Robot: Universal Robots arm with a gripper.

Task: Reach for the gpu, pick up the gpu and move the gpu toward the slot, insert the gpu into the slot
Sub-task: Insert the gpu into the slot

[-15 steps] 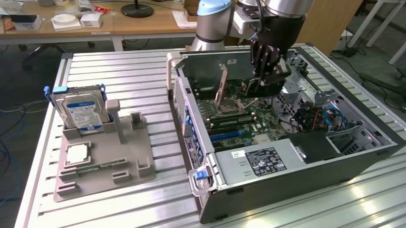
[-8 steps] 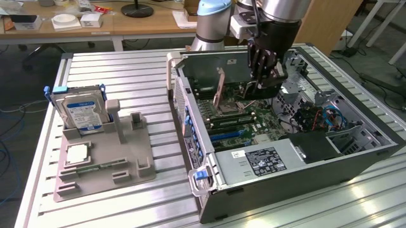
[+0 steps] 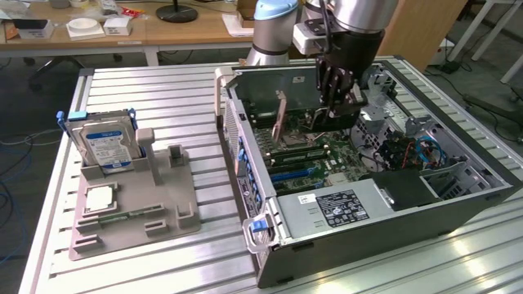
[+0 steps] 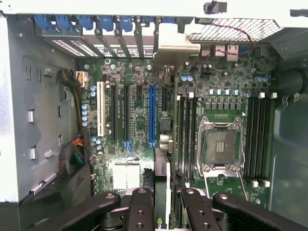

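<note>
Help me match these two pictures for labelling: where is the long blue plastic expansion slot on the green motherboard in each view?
Exterior view: the long blue plastic expansion slot lies on the green motherboard inside the open case, close to its rear wall.
Wrist view: the slot runs between black slots on the board.
Shared landmark: the row of blue clips along the case's rear wall.
</note>
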